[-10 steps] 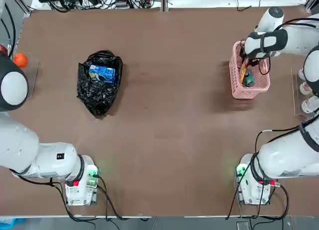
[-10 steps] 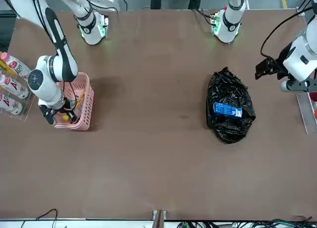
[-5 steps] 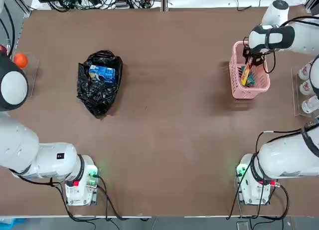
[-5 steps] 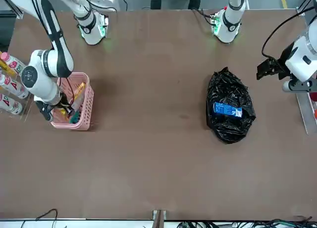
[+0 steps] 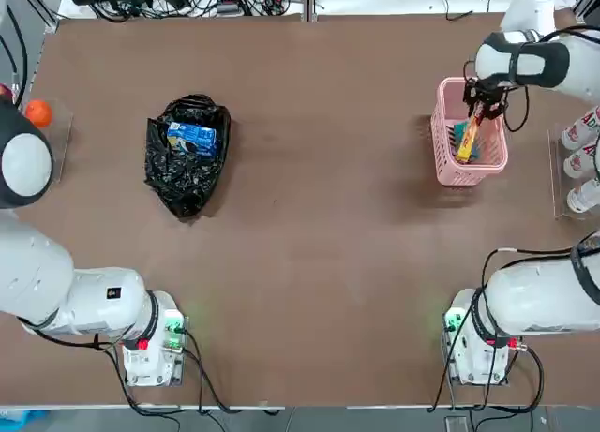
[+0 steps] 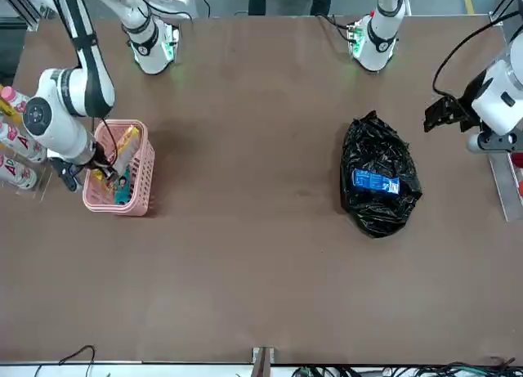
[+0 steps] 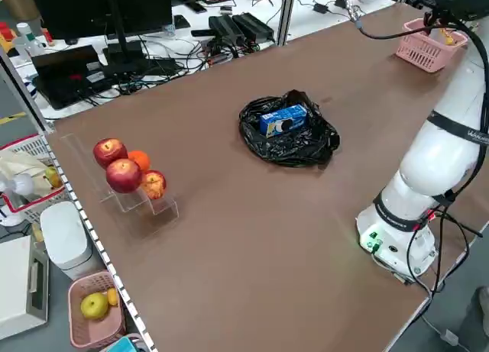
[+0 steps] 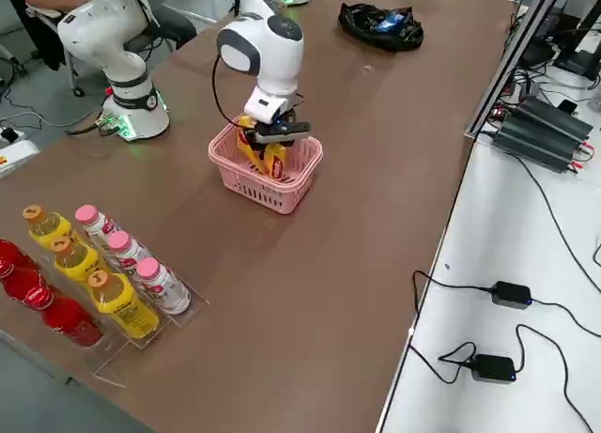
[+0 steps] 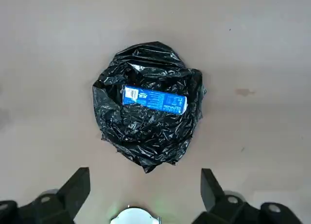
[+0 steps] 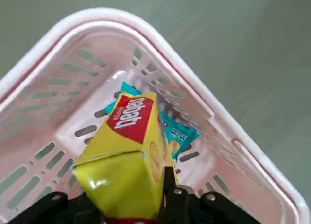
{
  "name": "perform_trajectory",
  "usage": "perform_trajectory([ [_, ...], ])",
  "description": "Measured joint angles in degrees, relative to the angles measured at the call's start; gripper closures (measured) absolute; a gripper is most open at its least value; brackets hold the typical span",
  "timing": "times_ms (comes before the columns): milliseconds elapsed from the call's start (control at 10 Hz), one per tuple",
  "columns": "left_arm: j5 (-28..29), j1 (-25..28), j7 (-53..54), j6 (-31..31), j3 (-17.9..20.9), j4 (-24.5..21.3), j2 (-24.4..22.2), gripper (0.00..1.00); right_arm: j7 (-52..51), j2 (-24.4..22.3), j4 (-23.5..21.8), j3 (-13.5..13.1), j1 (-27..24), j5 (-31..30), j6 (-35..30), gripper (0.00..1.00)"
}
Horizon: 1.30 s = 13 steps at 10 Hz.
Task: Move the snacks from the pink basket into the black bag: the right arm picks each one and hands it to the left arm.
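Observation:
My right gripper (image 5: 485,102) is shut on the top end of the long yellow-orange pack (image 10: 129,156), which hangs tilted over the pink basket (image 5: 437,137) with its lower end still inside the rim (image 10: 97,17). The small teal packet (image 10: 177,131) lies on the basket floor beneath it. The blue pack (image 9: 154,99) rests in the open mouth of the black bag (image 9: 146,136) at the table's left side. My left gripper (image 9: 145,178) hovers open above the bag, on its near side, holding nothing.
Bottles (image 8: 94,273) stand in a clear rack by the table's right edge, close to the basket. Apples and an orange (image 7: 126,172) sit on a clear stand at the left edge. Bare brown tabletop (image 5: 328,170) lies between bag and basket.
The right gripper has risen from inside the basket, drawing the yellow-orange pack up and tilting it over the rim. The left arm has barely moved.

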Motion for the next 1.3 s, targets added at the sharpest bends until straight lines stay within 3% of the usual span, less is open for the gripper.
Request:
perform_trajectory([
  [400, -0.47, 0.02, 0.0, 0.0, 0.04, 0.0, 0.0, 0.0, 0.31, -0.48, 9.58, 0.08, 0.0, -0.03, -12.74, 0.63],
  [700, -2.97, 0.66, -6.53, 0.0, 0.25, 0.0, 0.0, 0.0, 4.6, -0.48, 13.55, 0.5, 0.2, 1.31, -16.38, 0.63],
  [1300, -6.22, 0.85, -25.19, 0.0, 0.3, -0.15, 1.71, 0.0, 21.08, -0.47, 17.51, 1.17, 4.92, 15.77, -19.82, 0.63],
])
